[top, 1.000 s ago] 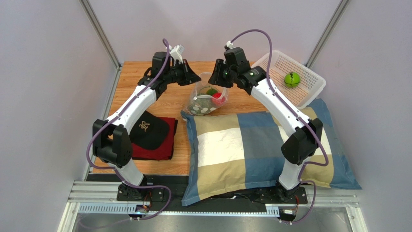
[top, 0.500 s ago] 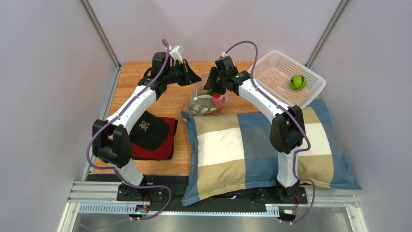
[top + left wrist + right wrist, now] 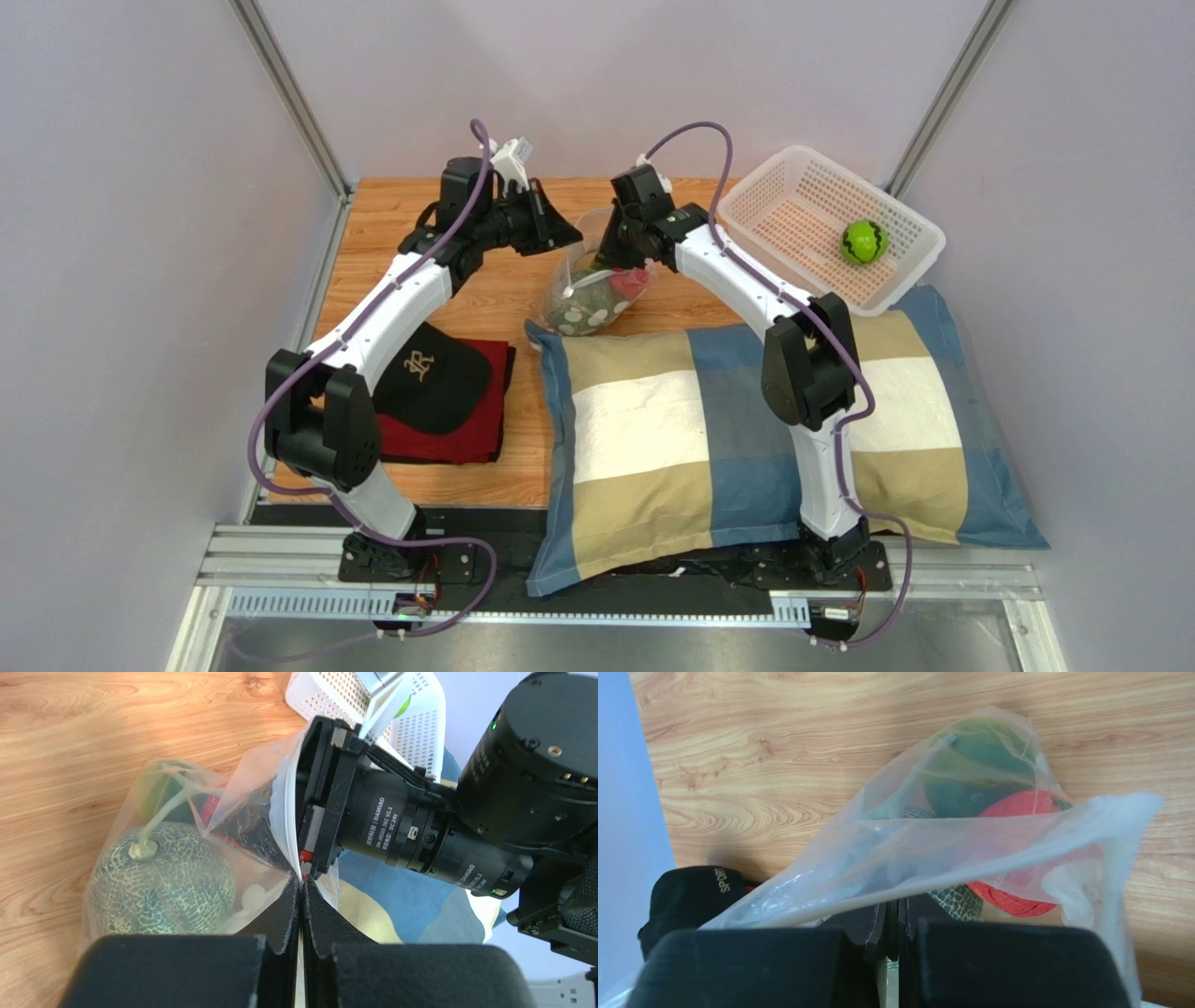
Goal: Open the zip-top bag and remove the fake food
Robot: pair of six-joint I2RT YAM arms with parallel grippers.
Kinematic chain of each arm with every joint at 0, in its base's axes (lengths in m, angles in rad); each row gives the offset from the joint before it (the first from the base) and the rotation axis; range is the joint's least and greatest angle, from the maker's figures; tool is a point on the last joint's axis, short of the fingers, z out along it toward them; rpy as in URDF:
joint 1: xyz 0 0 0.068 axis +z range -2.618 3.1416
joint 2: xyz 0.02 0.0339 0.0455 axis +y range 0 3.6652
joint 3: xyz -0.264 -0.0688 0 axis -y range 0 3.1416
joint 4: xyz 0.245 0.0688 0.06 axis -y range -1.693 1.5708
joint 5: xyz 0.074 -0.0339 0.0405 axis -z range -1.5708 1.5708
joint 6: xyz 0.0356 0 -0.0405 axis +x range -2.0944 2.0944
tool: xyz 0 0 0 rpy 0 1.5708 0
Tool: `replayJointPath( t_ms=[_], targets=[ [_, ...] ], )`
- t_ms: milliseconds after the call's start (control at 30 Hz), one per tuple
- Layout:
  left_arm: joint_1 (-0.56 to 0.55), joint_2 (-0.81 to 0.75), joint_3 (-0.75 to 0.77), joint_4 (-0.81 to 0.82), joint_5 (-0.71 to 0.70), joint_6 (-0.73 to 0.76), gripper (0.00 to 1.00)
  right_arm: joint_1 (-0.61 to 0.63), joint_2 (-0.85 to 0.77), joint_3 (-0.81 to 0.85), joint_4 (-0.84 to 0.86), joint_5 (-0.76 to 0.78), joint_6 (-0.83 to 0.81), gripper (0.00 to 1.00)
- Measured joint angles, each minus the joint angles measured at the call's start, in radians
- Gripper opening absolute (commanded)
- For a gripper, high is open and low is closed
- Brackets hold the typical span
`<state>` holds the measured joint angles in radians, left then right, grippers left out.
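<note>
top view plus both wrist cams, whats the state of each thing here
zip-top bag: bottom on the table, top edge pinched by the left gripper, mouth looks parted
fake food: melon, red and green pieces inside the zip-top bag
basket: upright
green ball: loose in the basket
left gripper: shut on the zip-top bag
right gripper: shut inside the zip-top bag
cap: resting on the red cloth
pillow: lying flat
</note>
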<state>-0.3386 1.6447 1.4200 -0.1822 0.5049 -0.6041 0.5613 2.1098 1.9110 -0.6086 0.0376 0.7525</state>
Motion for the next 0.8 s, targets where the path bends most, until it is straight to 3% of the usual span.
replayJointPath(
  t_ms=[267, 800],
  targets=[
    [0.000, -0.013, -0.008, 0.000, -0.054, 0.000, 0.00, 0.002, -0.002, 0.138, -0.109, -0.122, 0.019, 0.00],
    [0.000, -0.053, -0.018, 0.000, -0.168, -0.038, 0.00, 0.042, -0.255, 0.151, -0.196, -0.242, -0.003, 0.00]
  ],
)
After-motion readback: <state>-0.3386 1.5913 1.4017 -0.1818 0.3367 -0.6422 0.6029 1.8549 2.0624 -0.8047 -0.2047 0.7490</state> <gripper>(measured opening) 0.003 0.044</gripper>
